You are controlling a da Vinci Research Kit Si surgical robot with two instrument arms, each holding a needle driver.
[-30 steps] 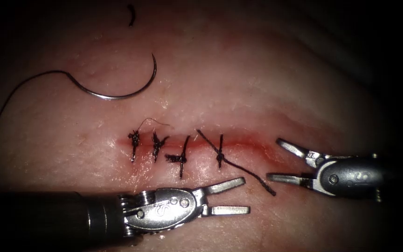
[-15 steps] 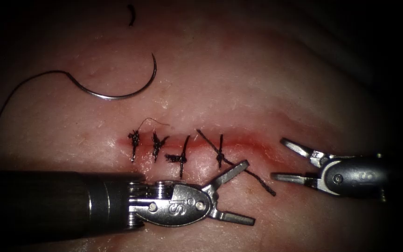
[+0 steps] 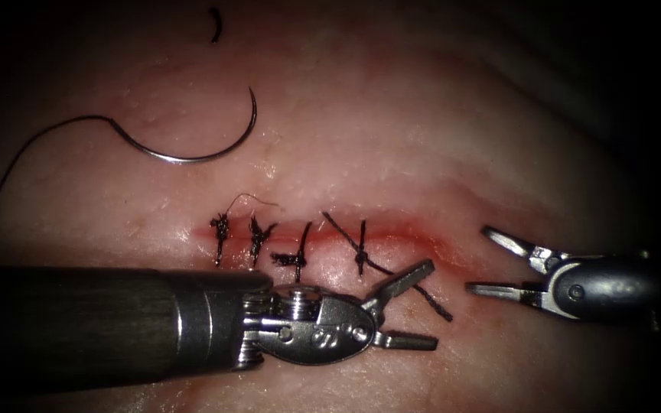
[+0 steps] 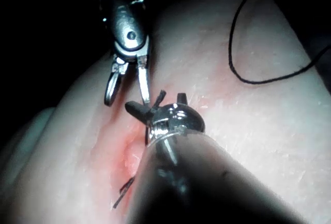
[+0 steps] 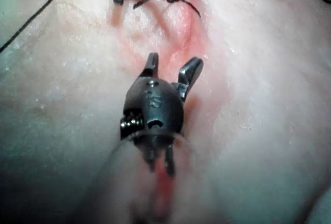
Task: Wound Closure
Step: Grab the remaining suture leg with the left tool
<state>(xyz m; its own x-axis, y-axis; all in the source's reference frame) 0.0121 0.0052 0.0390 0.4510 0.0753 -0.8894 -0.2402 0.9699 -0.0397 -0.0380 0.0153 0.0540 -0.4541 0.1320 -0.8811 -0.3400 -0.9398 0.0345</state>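
1. The left arm's shaft lies almost level across the lower left of the endoscope view, and its left claw [image 3: 411,304] points right, just below the cut [image 3: 392,233]. Its jaws are spread wide and hold nothing; the upper one angles up toward the rightmost stitch [image 3: 360,248], close to that stitch's long thread tail [image 3: 422,294].
2. The right arm comes in level from the right, its right claw [image 3: 487,260] pointing left at the right end of the cut. Its jaws are also spread wide and hold nothing.
3. The needle [image 3: 193,149] lies flat on the tissue [image 3: 422,130], well above the cut and toward its left, free of both tools and not in the tissue. Its thread [image 3: 32,145] trails from it to the left.
4. Four dark stitches cross the left part of the cut; the right part is unstitched, with red fluid [image 3: 453,248] along it.
5. A short cut end of thread [image 3: 215,24] lies far up on the tissue.
6. In the right wrist view the right claw [image 5: 173,66] stands wide over the red line of the cut [image 5: 191,38].
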